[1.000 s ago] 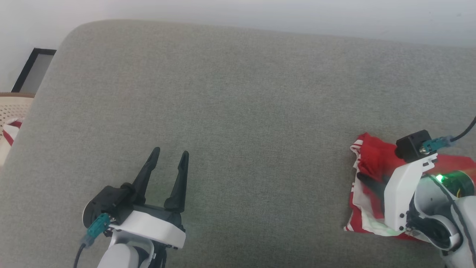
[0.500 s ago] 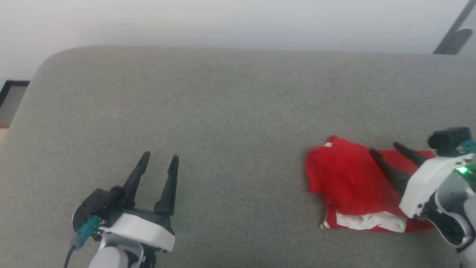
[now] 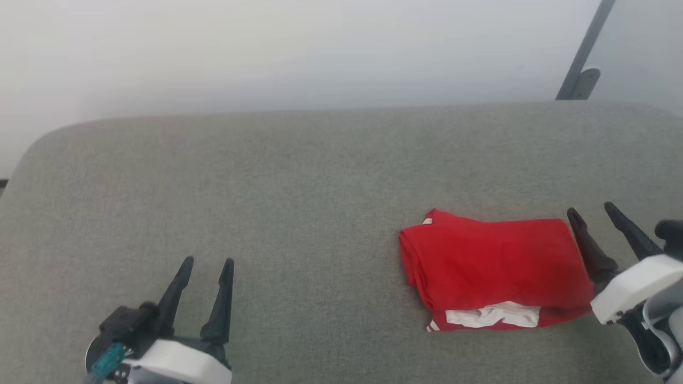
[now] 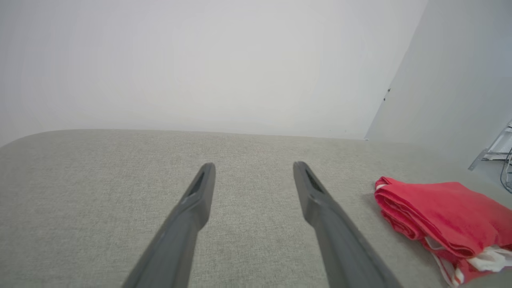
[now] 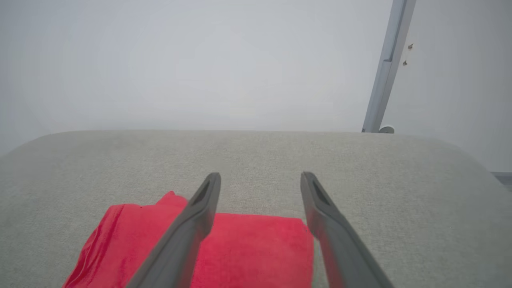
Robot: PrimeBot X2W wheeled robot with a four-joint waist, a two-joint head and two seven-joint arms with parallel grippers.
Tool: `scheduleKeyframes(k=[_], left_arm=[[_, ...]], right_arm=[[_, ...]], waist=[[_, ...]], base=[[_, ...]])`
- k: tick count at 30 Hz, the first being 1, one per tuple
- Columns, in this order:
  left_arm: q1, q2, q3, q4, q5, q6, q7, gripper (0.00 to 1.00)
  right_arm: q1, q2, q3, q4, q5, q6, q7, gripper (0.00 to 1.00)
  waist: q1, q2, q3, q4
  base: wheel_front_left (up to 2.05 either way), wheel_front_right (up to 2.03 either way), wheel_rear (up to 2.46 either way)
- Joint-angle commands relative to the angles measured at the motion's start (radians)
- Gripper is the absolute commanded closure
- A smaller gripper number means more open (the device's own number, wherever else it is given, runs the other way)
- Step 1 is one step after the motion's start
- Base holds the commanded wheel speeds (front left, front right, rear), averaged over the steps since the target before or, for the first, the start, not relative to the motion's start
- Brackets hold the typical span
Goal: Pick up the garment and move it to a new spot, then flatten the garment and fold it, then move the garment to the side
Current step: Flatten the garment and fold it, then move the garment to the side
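Observation:
The red garment (image 3: pixel 491 264) lies folded in a compact rectangle on the grey cushion, right of the middle, with a white part and striped trim peeking out at its near edge (image 3: pixel 491 314). My right gripper (image 3: pixel 591 210) is open just off its right edge, nothing between the fingers; from the right wrist the garment (image 5: pixel 256 252) lies under and left of the fingers. My left gripper (image 3: pixel 207 260) is open at the lower left, far from the cloth. The left wrist view has the garment (image 4: pixel 444 212) at its right.
The grey cushion (image 3: pixel 267 202) spans the view, its rounded far edge meeting a pale wall. A grey metal post (image 3: pixel 584 58) stands behind the cushion at the upper right. Bare cushion stretches between the left gripper and the garment.
The camera has swung, shifting the whole picture. My right gripper has let go of the garment and drawn back to its right; the garment now lies folded flat. The left gripper stays open.

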State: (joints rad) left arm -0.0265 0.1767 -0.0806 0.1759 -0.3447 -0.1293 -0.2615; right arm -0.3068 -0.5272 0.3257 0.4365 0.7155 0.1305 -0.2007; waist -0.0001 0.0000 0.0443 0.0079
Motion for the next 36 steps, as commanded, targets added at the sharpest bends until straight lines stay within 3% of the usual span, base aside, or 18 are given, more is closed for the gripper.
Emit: scheduleKeyframes(k=[1,17,29,36], left_arm=[[0.028,0.0,0.008,-0.006,-0.016,-0.001,-0.005,0.0],[0.199,-0.01,0.091,-0.081,0.021,-0.001,-0.005,0.0],[0.241,-0.04,0.117,-0.115,0.044,-0.001,-0.005,0.0],[0.218,-0.039,0.099,-0.142,0.053,-0.001,-0.005,0.0]], right_arm=[[0.023,0.005,-0.015,0.013,-0.018,0.0,-0.031,0.0],[0.265,0.05,-0.219,-0.128,-0.15,0.0,-0.063,0.0],[0.378,0.111,-0.342,-0.267,-0.218,0.0,0.004,0.0],[0.381,0.128,-0.363,-0.31,-0.236,0.0,0.052,0.0]], waist=[[0.0001,0.0,-0.027,-0.015],[0.0001,0.0,-0.068,-0.002],[0.0001,0.0,-0.066,0.004],[0.0001,0.0,-0.057,0.01]], base=[[0.0,0.0,0.0],[0.0,0.0,0.0],[0.0,0.0,0.0],[0.0,0.0,0.0]])
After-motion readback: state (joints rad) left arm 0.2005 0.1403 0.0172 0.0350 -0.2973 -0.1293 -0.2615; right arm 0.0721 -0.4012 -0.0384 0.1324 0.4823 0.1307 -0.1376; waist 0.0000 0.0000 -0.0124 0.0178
